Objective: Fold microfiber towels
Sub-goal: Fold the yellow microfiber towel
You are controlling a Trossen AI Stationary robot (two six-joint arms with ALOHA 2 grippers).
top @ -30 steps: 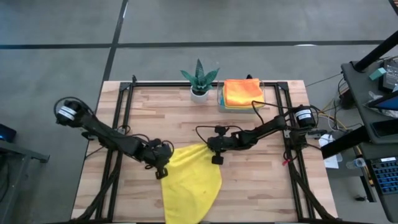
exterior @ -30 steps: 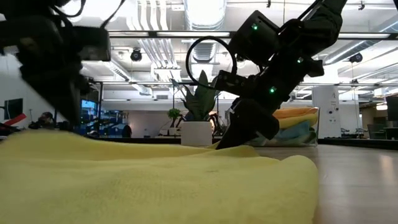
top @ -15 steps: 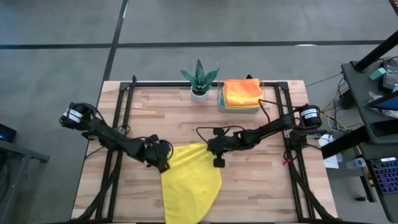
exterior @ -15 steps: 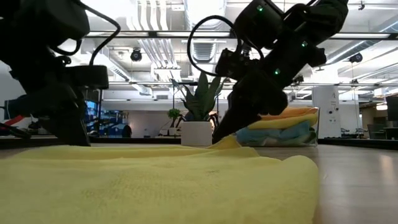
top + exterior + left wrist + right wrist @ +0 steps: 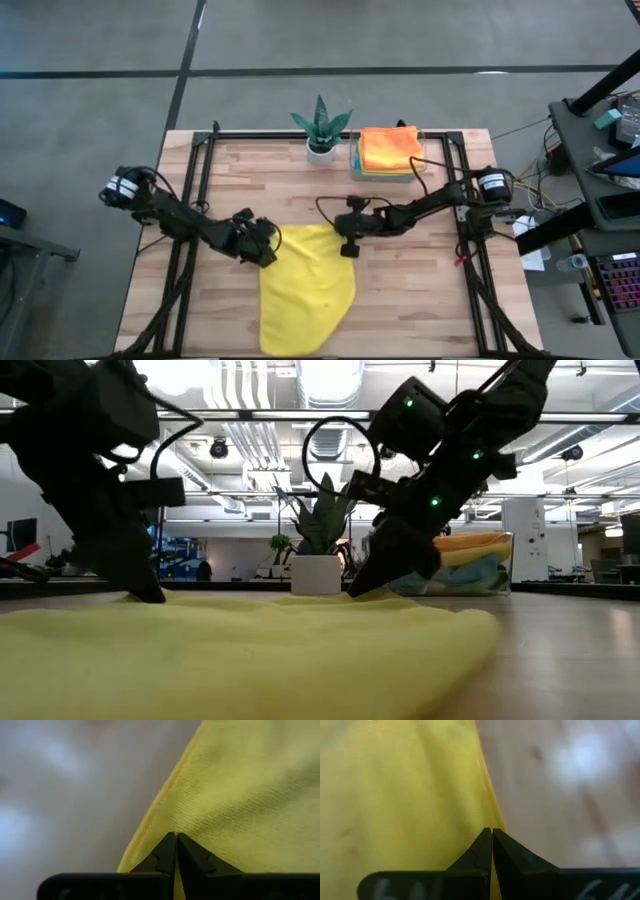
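On the wooden worktop (image 5: 420, 290), a yellow microfiber towel (image 5: 308, 290) lies spread flat toward the near edge, between the two arms. The left gripper (image 5: 268, 250) sits low at the towel's far left corner, its jaws pinched fully together on the cloth's edge, as the left wrist view shows with the dark fingers (image 5: 165, 852) meeting right at the hem. The right gripper (image 5: 347, 238) is down at the far right corner, jaws likewise closed tight with the towel's edge caught at their tips. From table height both grippers press down at the cloth's back edge. At the far side of the worktop a clear plastic tray (image 5: 385, 172) holds a stack of folded towels (image 5: 390, 148), orange on top, with a spiky green potted plant (image 5: 321, 127) just beside it
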